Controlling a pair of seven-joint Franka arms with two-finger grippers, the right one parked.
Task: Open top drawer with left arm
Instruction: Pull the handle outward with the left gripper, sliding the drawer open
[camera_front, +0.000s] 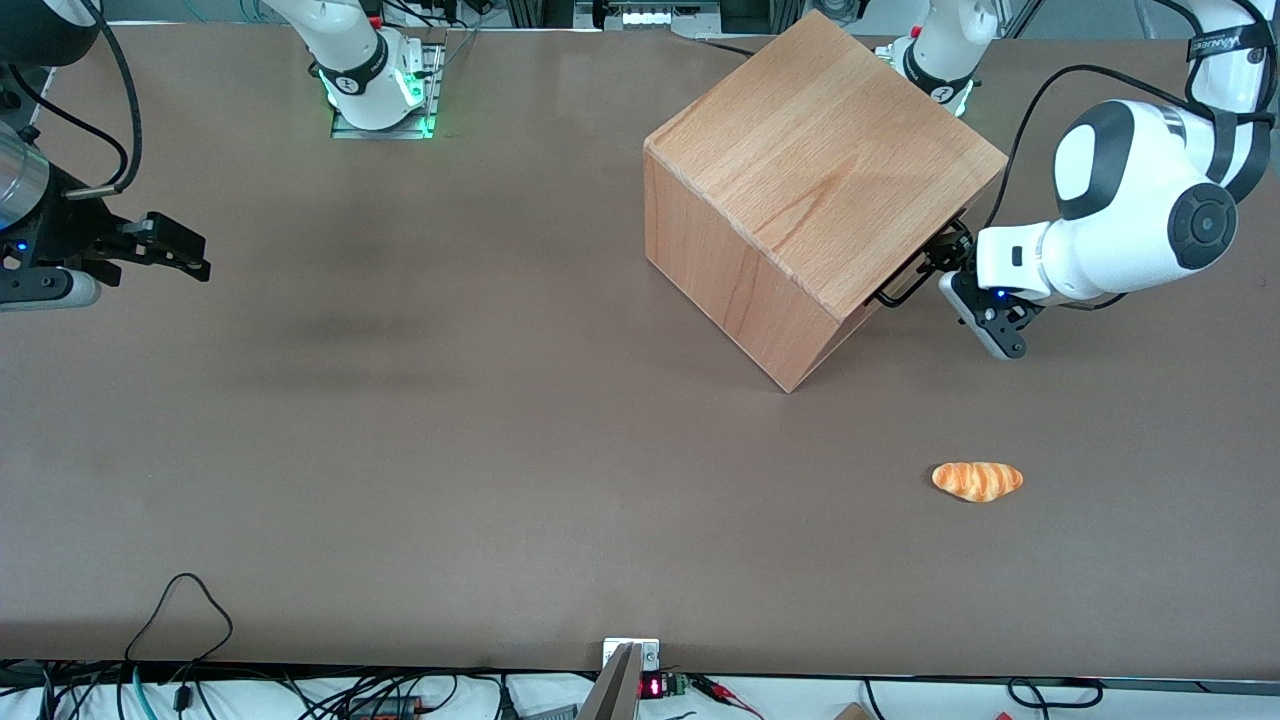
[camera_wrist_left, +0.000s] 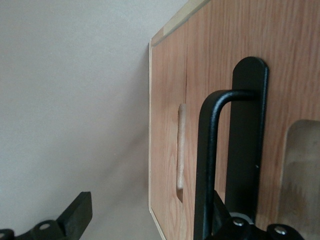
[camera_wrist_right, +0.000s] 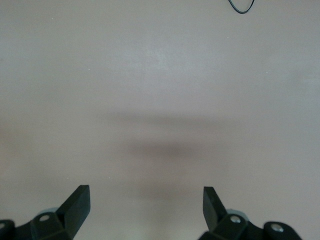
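Gripper (camera_front: 948, 262) of the left arm (camera_front: 1130, 215) stood against the top drawer (camera_wrist_left: 220, 65), fingers (camera_wrist_left: 75, 212) spread wide, one outside the wire handle (camera_wrist_left: 210, 155), one inside its loop. Drawer appeared shut in the wooden casing (camera_front: 815, 185). Approach step judged complete; next, fingers must close on the handle, then pull straight outward.
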